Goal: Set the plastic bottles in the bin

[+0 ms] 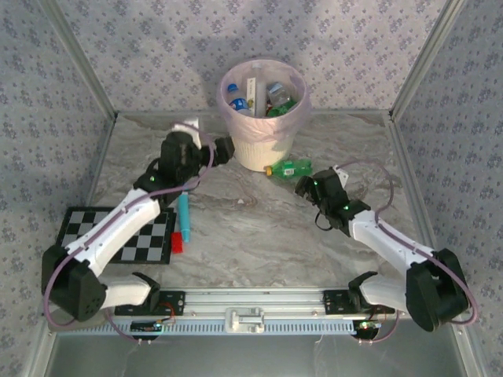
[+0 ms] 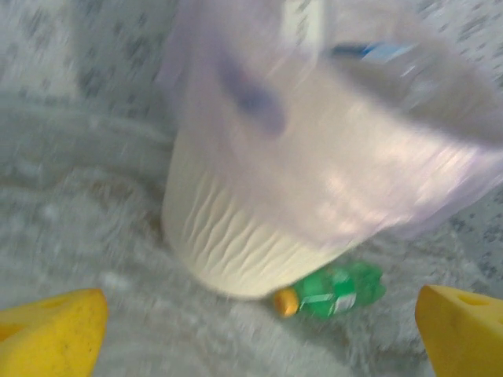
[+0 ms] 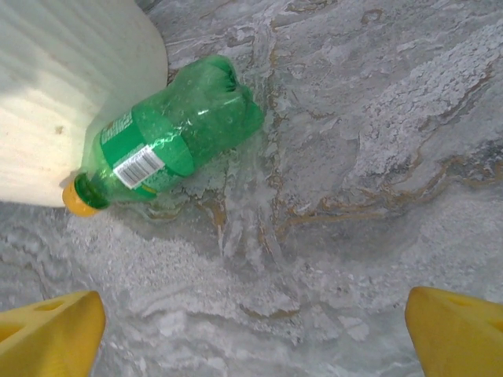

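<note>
Plastic bottles (image 1: 271,96) — clear with blue caps, some green — fill the bin (image 1: 258,149), as seen from overhead. The blurred left wrist view gives instead its ribbed cream wall and translucent pink liner (image 2: 354,157), just ahead of the left tool (image 2: 253,334), jaws spread wide and empty. Right wrist view: a crinkled green bottle (image 3: 169,137) with orange cap and barcode label lies on its side on the marbled grey worktop (image 3: 377,157), cap against the bin's foot, ahead-left of the right tool (image 3: 251,334) — likewise spread, holding nothing.
</note>
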